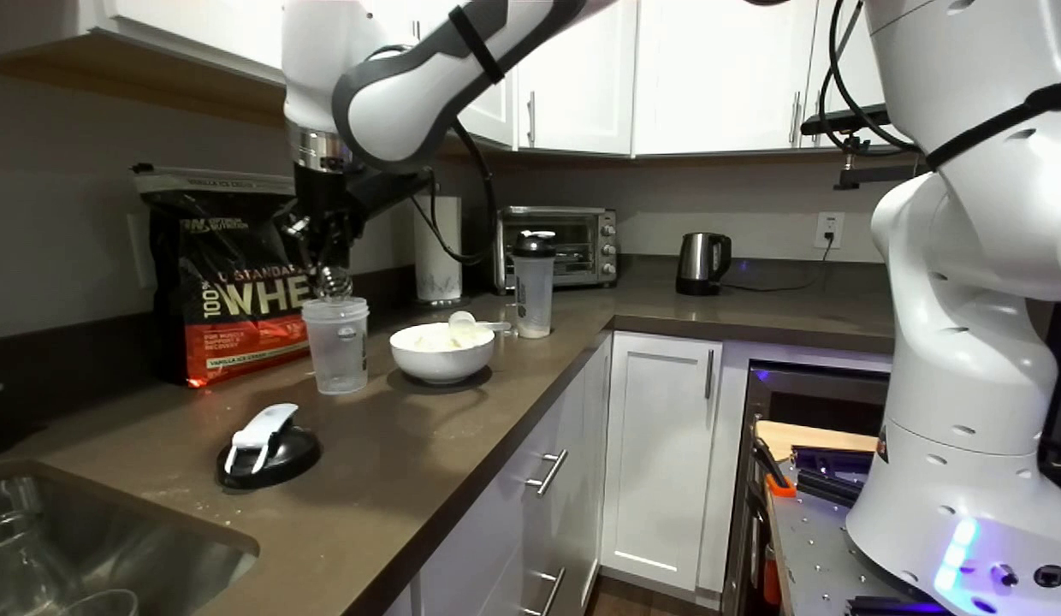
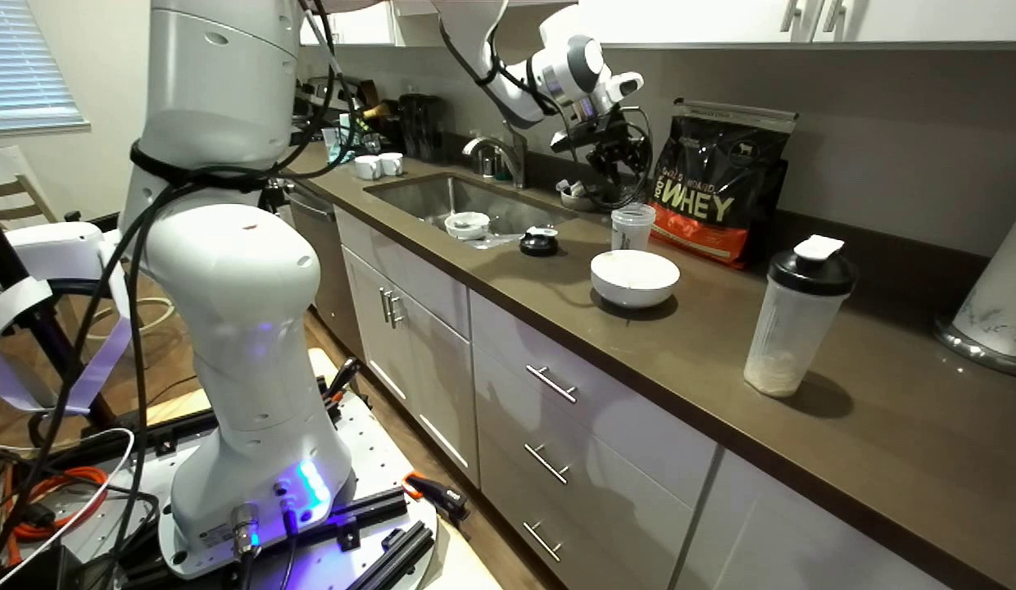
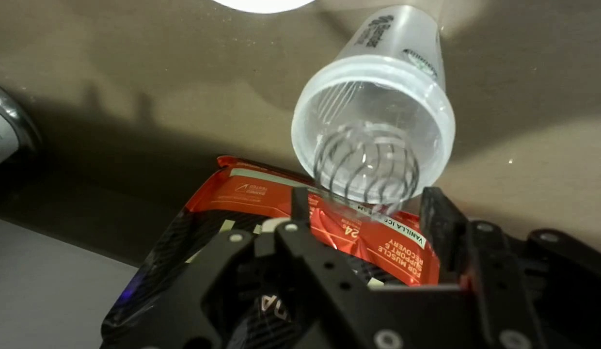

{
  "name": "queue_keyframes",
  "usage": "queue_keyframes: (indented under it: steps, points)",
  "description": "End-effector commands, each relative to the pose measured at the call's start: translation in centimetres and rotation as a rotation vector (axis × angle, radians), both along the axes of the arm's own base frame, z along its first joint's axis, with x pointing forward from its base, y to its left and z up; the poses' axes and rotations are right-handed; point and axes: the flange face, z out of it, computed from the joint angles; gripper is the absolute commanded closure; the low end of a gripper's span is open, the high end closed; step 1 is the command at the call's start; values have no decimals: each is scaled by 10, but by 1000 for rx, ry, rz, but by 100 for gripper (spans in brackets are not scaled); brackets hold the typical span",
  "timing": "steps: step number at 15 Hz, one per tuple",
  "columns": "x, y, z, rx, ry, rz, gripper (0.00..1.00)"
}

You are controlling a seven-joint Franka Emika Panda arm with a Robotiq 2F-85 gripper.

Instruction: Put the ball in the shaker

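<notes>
The ball is a wire coil ball (image 1: 334, 282), just above the mouth of the shaker in an exterior view. The shaker (image 1: 340, 355) is a whitish translucent tumbler standing upright on the counter; it also shows in an exterior view (image 2: 632, 225) and in the wrist view (image 3: 400, 39). My gripper (image 1: 323, 257) is above the shaker. In the wrist view the gripper (image 3: 366, 196) has its fingers wide apart. The ball (image 3: 363, 167), slightly blurred, is beyond the fingertips, apart from both, and overlaps the shaker's mouth. I cannot make out the ball in the remaining view.
A black and red whey bag (image 1: 231, 282) stands right behind the shaker. A white bowl (image 1: 442, 364) with powder and a scoop is beside it. A black lid (image 1: 278, 458) lies near the sink (image 1: 128, 513). A dark-topped bottle (image 1: 534, 287) and paper towels (image 1: 439, 248) stand farther along.
</notes>
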Motion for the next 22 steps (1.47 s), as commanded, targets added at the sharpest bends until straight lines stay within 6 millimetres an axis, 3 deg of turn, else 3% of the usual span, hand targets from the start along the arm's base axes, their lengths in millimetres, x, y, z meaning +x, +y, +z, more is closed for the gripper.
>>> queue_keyframes:
  steps: [1, 2, 4, 11, 22]
  points:
    - [11, -4, -2, -11, -28, -14, 9]
    - [12, -4, -2, -9, -27, -13, 2]
    - [11, -2, -2, 0, -18, -9, 0]
    - [-8, 11, 12, 38, -27, 25, 1]
    - [-69, 25, 40, 178, 75, 141, 0]
